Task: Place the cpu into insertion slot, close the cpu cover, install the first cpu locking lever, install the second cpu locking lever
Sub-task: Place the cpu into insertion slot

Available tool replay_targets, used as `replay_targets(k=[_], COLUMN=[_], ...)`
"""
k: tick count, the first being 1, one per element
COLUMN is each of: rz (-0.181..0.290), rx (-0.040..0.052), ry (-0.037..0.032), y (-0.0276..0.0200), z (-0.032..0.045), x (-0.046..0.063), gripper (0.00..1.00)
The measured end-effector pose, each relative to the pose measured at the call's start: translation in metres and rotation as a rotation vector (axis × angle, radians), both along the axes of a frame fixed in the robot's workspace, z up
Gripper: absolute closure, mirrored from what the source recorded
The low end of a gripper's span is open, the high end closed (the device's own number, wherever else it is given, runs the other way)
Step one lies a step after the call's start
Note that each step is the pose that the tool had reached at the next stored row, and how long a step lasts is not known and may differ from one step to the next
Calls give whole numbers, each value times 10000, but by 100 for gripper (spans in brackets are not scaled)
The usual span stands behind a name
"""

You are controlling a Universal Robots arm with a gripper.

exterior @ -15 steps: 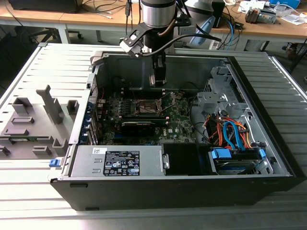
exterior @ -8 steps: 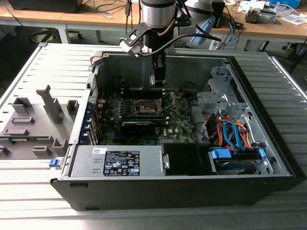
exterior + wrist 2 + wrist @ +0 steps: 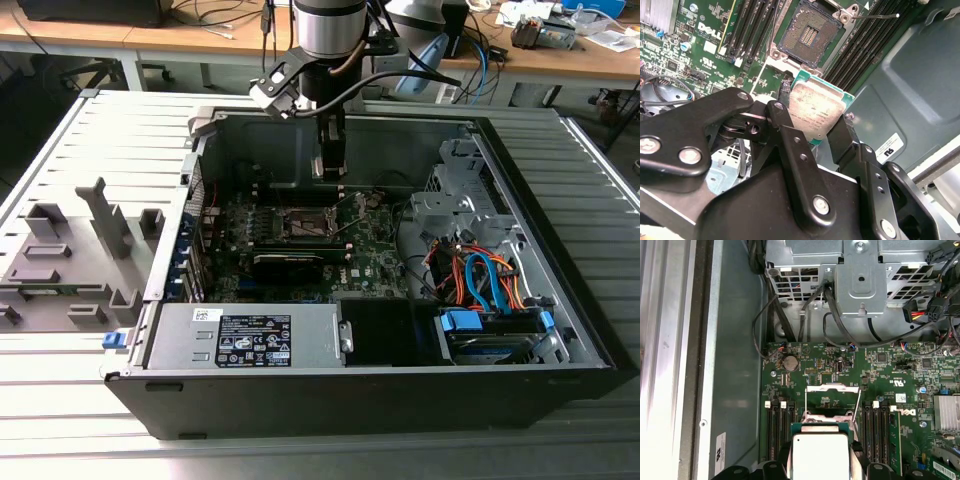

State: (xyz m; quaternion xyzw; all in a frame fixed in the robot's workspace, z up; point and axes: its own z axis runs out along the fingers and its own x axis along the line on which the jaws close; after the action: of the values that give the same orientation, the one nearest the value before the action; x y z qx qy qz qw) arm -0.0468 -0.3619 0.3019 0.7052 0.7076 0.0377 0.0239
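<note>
**A:** Entry one, fingers, second wrist view: drawn narrow on the cpu, one finger on each opposite edge. We log the chip clear of the board, its metal top toward the camera.

**B:** And the insertion slot?

**A:** Open, contact field bare, lying beyond the fingertips and apart from the chip. The cpu is near square, so we list no long axis. Its edges run roughly parallel to the insertion slot's, by our judgement. One locking lever stands free beside it.

**B:** First wrist view?

**A:** Same grasp: cpu between the fingers. The cpu cover appears swung up open just past it.

**B:** Exterior view?

**A:** Fingers hang inside the computer case, which sits on the counter. The insertion slot lies below them, slightly toward the exterior view's left.

**B:** Writing?

**A:** Labels on the power supply, a white sticker on the case wall, and markings on the board. We leave all of it unread.
</note>
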Motion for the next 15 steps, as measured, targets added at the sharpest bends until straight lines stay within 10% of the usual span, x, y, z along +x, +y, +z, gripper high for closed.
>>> replay_targets(k=[15], rz=[-134], rx=[-1], ry=[0], y=[0], z=[0], x=[0], gripper=[46])
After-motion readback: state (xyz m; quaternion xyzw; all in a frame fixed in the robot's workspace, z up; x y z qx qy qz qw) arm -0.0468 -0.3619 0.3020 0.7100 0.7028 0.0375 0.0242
